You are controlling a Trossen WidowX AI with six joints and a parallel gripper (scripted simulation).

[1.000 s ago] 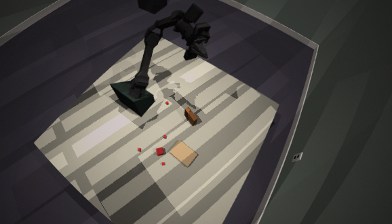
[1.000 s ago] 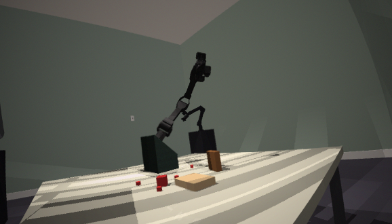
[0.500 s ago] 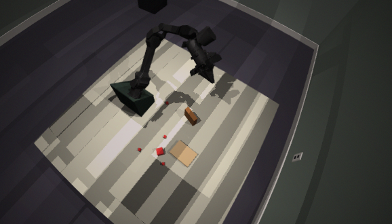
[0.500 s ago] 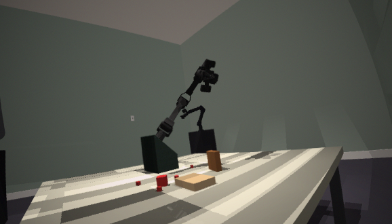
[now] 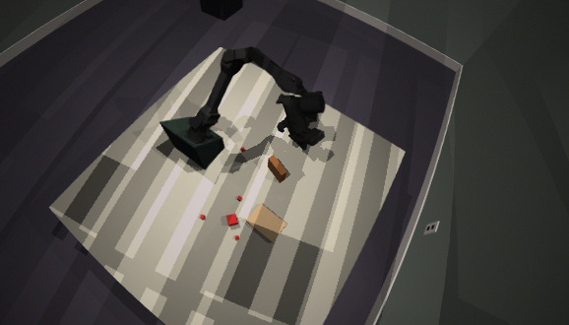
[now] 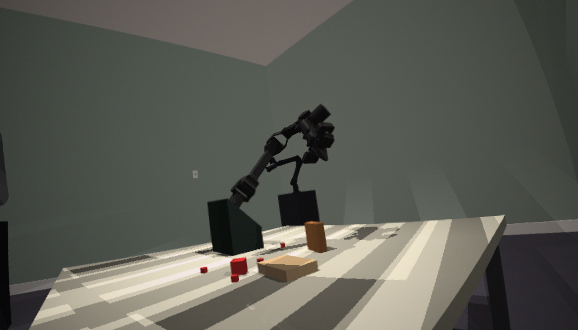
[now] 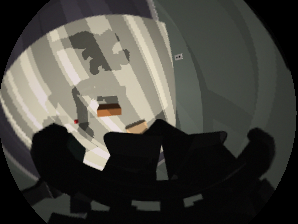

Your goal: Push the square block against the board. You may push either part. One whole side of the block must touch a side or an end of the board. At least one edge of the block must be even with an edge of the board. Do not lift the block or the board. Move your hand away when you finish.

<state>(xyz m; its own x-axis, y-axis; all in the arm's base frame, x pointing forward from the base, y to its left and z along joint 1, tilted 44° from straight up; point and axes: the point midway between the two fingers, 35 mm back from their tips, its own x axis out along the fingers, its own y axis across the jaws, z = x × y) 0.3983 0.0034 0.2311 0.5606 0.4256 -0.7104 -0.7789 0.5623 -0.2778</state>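
A red cube (image 5: 232, 220) (image 6: 239, 266), which looks like the square block, sits on the table. A tan flat slab (image 5: 266, 221) (image 6: 287, 265) (image 7: 136, 127), which looks like the board, lies just right of it in the top and exterior views. A narrow gap shows between them in the top view, and the slab's sides are turned relative to the cube. The cube is not seen in the wrist view. My gripper (image 5: 304, 146) (image 6: 326, 159) (image 7: 158, 121) is shut and empty. It hangs high above the table, behind both parts and beyond the orange-brown block.
An orange-brown block (image 5: 277, 168) (image 6: 316, 237) (image 7: 109, 111) stands upright between my arm's side and the slab. Several tiny red cubes lie about, one (image 5: 239, 198) behind the red cube and one (image 5: 236, 237) in front. My dark green base (image 5: 189, 143) (image 6: 222, 228) stands at the left.
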